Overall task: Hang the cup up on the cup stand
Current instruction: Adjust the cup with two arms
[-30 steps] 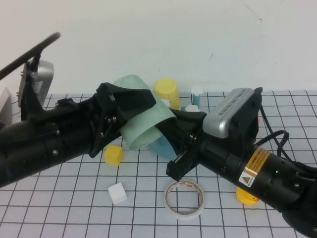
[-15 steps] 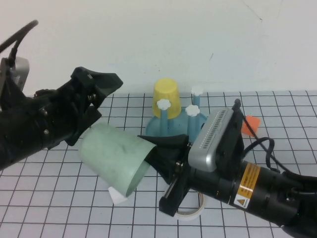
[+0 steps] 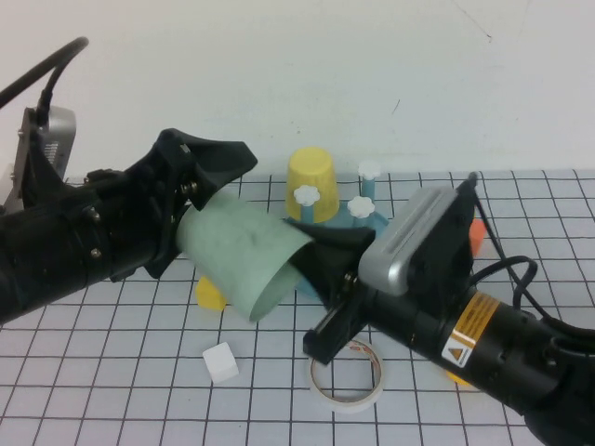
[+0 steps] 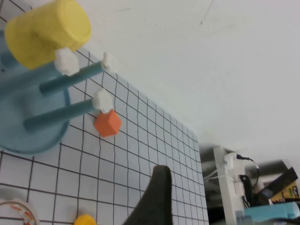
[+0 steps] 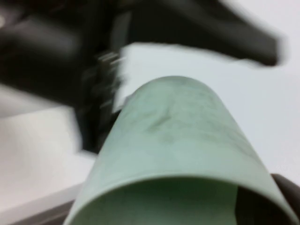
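- The cup (image 3: 244,258) lies tilted in the air above the counter (image 3: 112,344), at 7 o'clock from the cup stand (image 3: 358,218).
- The right pincer (image 3: 311,243) is clamped on the cup's rim.
- The left pincer (image 3: 209,172), fingers apart, sits at the cup's base, around 10 o'clock.
- The right arm carries a yellow warning label (image 3: 467,327); its writing is unreadable.

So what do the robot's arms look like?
Both arms are chunky matte black. The right arm wears an orange-yellow warning sticker, a grey ribbed camera box and a black cable. The left arm has a silver box and a black cable too. Each end effector is black.
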Controlling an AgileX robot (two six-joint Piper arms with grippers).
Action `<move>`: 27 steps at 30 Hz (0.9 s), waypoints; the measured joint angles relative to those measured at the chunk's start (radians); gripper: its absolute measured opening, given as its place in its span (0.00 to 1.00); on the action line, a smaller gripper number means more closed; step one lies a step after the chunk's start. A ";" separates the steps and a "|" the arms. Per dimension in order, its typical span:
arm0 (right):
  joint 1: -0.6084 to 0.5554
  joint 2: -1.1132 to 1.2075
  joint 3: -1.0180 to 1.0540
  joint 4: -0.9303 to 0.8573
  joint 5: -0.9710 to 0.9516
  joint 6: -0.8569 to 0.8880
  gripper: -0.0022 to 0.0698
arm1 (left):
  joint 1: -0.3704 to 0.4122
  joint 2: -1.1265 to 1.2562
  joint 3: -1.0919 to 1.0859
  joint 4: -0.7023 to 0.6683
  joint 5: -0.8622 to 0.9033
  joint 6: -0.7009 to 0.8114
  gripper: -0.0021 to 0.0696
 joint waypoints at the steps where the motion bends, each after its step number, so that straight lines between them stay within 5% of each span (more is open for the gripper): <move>1: 0.000 0.000 0.000 0.038 -0.007 -0.016 0.06 | 0.000 0.000 -0.001 0.002 0.006 0.000 0.99; 6: 0.000 0.000 0.000 0.174 -0.033 -0.067 0.06 | 0.000 0.000 -0.003 0.002 0.022 0.000 0.99; 21: 0.000 0.044 0.000 0.151 -0.137 -0.069 0.06 | 0.000 0.000 -0.003 -0.002 0.049 0.079 0.99; 27: 0.000 0.088 -0.034 0.128 -0.174 -0.038 0.06 | 0.002 0.000 -0.003 0.001 0.084 0.104 0.88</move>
